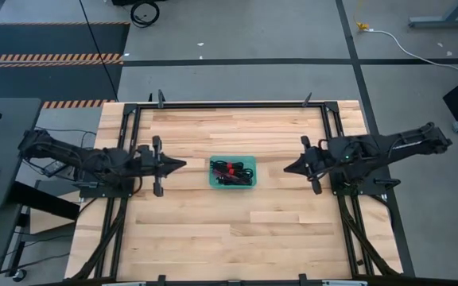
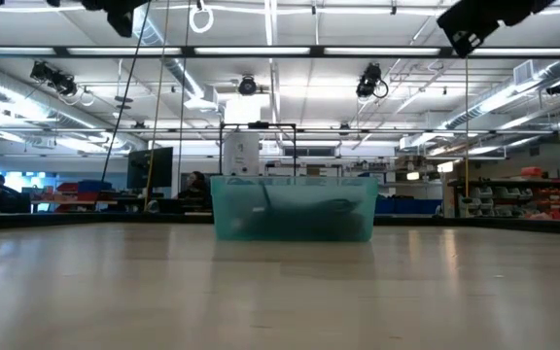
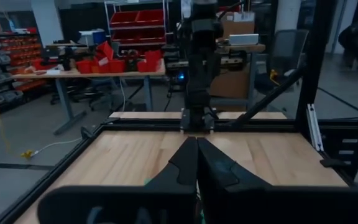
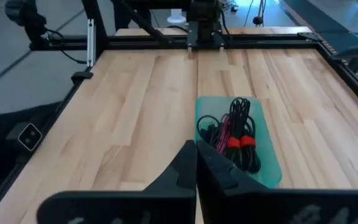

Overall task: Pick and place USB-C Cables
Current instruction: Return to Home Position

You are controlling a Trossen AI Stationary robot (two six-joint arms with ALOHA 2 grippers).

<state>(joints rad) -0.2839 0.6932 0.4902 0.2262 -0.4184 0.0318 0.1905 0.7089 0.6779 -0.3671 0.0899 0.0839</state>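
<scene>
The USB-C cables [image 1: 233,171] lie bundled inside the shallow teal tray [image 1: 215,182] at the table's middle; black loops, red ties and a magenta one show in the right wrist view [image 4: 236,134]. In the low view the tray [image 2: 293,209] stands on the tabletop, its contents dim behind the wall. My left gripper [image 1: 183,165] hovers left of the tray, shut and empty, pointing at it. My right gripper [image 1: 286,168] hovers right of the tray, shut and empty, pointing at it too. Their shut fingers show in the wrist views [image 3: 197,152] [image 4: 196,152].
A black metal frame [image 1: 237,105] runs along the table's far edge and down both sides under the arms. Bare wood lies on the near and far sides of the tray. Off the table, a white cord with a yellow plug [image 1: 362,28] lies on the floor.
</scene>
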